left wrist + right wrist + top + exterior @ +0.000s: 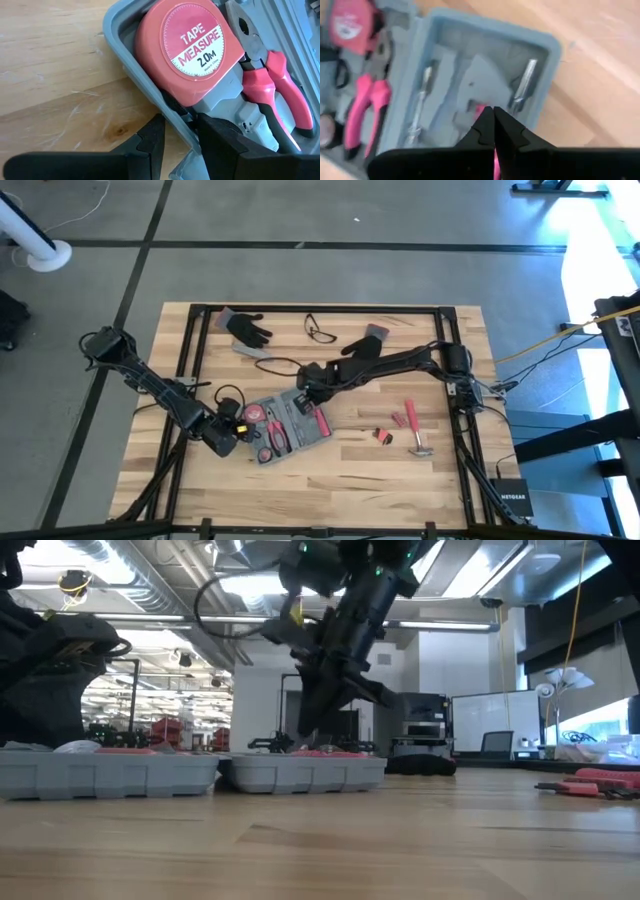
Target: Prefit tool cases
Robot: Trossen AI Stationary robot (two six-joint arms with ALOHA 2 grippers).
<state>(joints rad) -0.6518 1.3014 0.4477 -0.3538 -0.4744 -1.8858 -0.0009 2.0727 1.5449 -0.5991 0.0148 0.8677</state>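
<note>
While lying open, tool case (290, 423) long axis runs diagonally.

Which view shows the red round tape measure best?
Left wrist view: red round tape measure fills the frame, label readable, seated in the blue-grey plastic tool case. High view shows it tiny; right wrist view blurred; low view hides it.

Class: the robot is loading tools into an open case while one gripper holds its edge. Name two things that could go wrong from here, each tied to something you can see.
1. The left gripper pinches only the thin rim of the tool case beside the tape measure; a push could slip that hold and shift the case.
2. The right gripper, shut, hovers above a moulded recess; something pink shows just behind its fingers. If misaligned, the piece could sit proud.
</note>
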